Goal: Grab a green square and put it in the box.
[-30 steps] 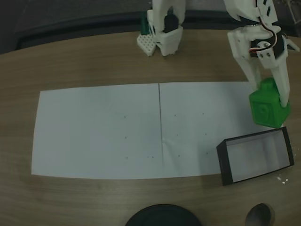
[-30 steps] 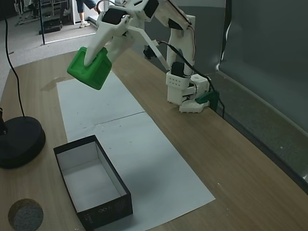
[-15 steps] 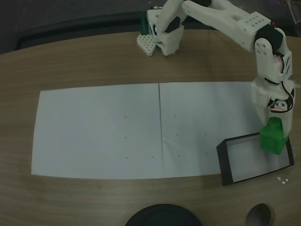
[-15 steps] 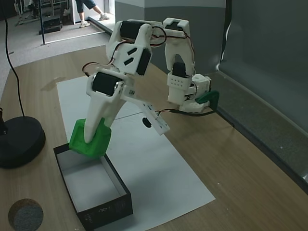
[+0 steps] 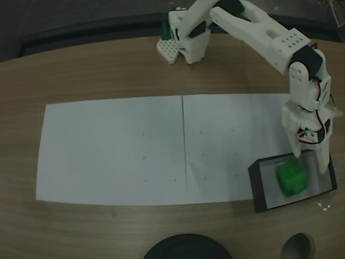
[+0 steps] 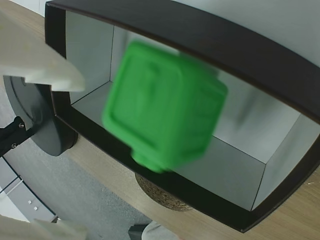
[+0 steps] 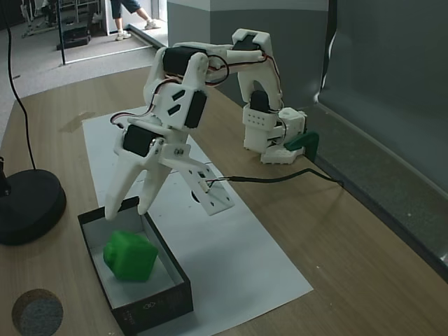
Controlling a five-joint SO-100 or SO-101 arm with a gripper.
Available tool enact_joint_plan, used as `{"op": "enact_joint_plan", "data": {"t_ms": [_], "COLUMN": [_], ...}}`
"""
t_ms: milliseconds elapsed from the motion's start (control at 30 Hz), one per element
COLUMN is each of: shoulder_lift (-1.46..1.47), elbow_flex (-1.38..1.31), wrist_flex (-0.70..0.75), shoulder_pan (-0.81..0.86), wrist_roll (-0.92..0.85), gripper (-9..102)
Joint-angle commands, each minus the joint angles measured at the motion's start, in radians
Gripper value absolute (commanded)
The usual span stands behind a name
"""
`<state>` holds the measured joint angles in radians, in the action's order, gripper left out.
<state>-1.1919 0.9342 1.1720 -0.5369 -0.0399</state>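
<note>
Looked like an office or a hobby lab space rather than anyone's home. The robot sat on a long wood-grain tabletop (image 7: 364,280) with white paper sheets (image 5: 113,151) laid flat across it as a work mat. Its white arm (image 7: 185,98) had exposed servos and loose wires, base (image 7: 273,140) fixed at the far edge of the tabletop. A grey partition panel (image 7: 392,84) stood right behind the tabletop. On the left in a fixed view there was a round black stand base (image 7: 28,206) with a cable running up. Far back was grey carpeted floor (image 7: 49,66), and a person's legs (image 7: 129,14) by a doorway.
</note>
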Motion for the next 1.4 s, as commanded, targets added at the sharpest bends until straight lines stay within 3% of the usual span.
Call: {"op": "enact_joint_plan", "data": {"t_ms": [0, 133, 300, 667, 1000, 1367], "shoulder_lift": [-0.046, -0.072, -0.236, -1.012, -1.703, -2.091], "elbow_flex": [-0.061, -0.075, -0.130, 0.005, 0.680, 1.327], "wrist_flex": [-0.014, 0.032, 0.202, 0.474, 0.387, 0.092], "shoulder_pan": [0.006, 0.008, 0.018, 0.307, 0.532, 0.741], "wrist_roll": [0.006, 0.006, 0.008, 0.101, 0.092, -0.015], "gripper": [26, 23, -1, 0, 0, 0]}}
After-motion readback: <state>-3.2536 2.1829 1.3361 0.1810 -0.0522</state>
